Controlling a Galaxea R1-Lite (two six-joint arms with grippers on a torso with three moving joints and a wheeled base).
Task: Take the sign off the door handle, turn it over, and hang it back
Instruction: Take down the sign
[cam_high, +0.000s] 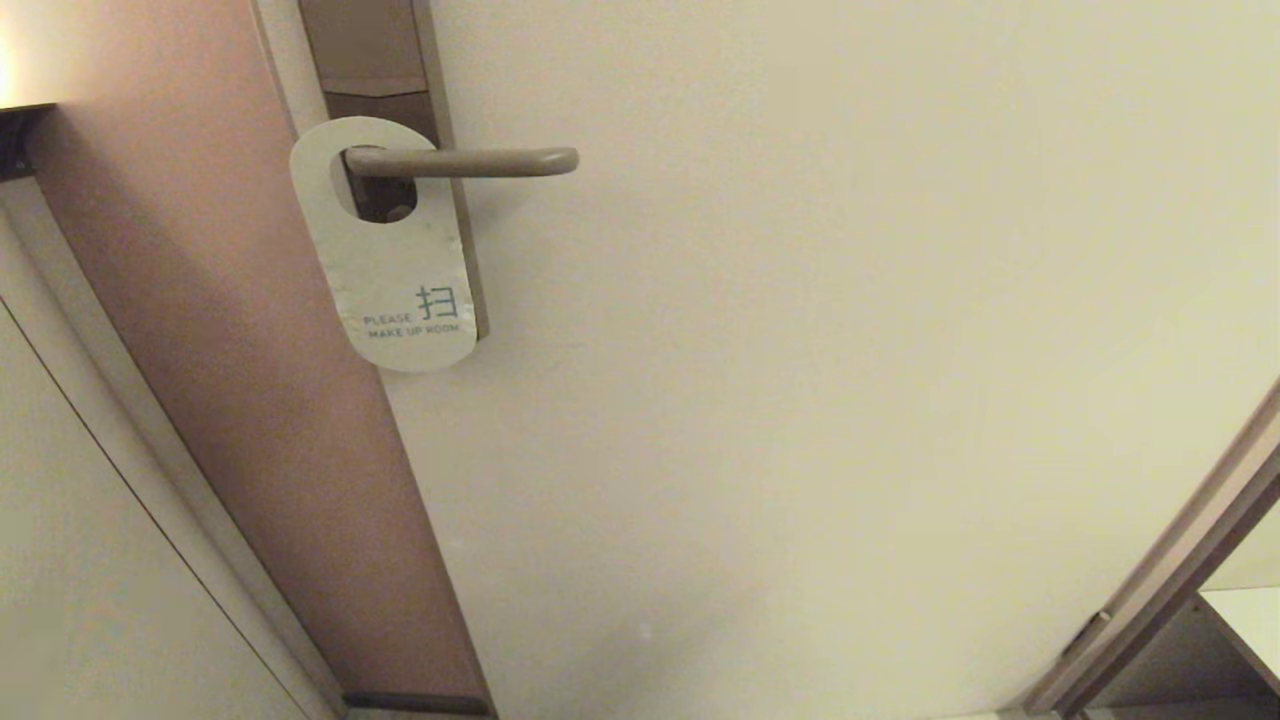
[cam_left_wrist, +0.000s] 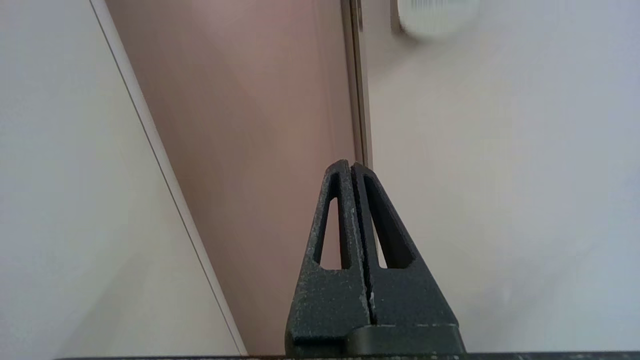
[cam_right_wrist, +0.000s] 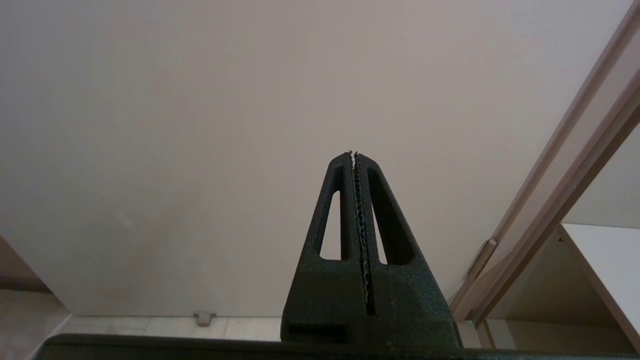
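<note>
While the off-white oval-holed card sign (cam_high: 395, 270) hangs untouched on the slim bronze lever door handle (cam_high: 470, 161), both grippers, left gripper (cam_left_wrist: 351, 165) and right gripper (cam_right_wrist: 354, 155), sit pressed together, empty, below it; every step remains.

The sign (cam_high: 392, 262), off-white face outward, reads "PLEASE MAKE UP ROOM" beside the character "扫", near its lower edge.

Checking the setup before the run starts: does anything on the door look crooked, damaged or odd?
Only small things. The sign hangs slightly askew on the door handle, off-white "PLEASE MAKE UP ROOM" face out, and its edges look a little scuffed. Nothing else stands out.
</note>
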